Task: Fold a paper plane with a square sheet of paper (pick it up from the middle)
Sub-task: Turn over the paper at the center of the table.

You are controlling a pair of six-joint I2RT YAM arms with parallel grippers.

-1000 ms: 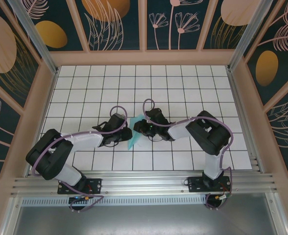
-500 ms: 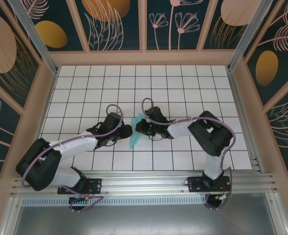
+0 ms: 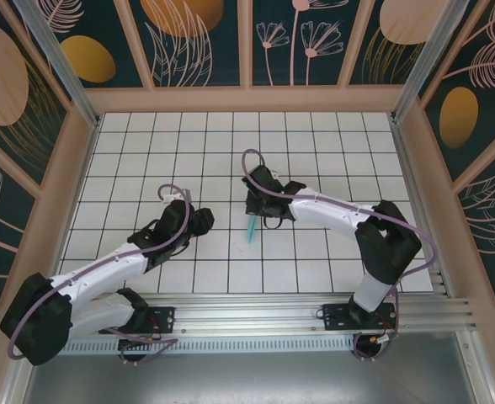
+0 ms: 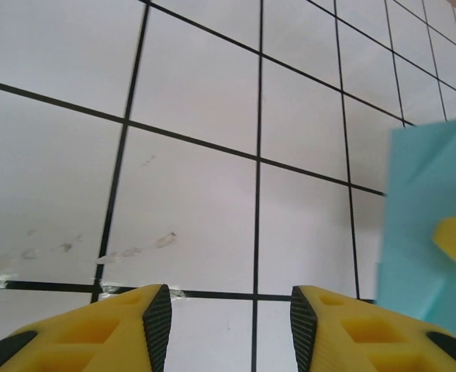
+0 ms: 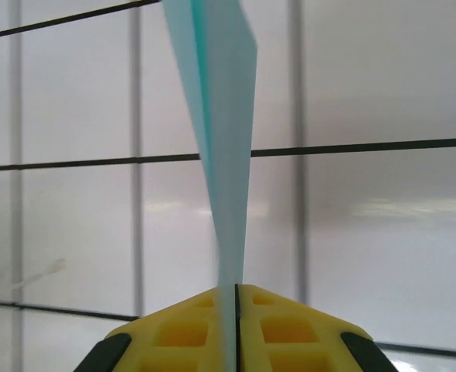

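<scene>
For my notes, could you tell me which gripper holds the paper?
The right gripper: its jaws pinch the paper, while the left gripper stands open and empty.

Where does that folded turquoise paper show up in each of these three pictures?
Top external: the folded turquoise paper is near the middle, just below the right pincer in the picture.
Left wrist: the paper is at the right edge.
Right wrist: the paper runs edge-on up the centre, pinched between the yellow fingers.
Shared landmark: the white table with black grid lines.
</scene>
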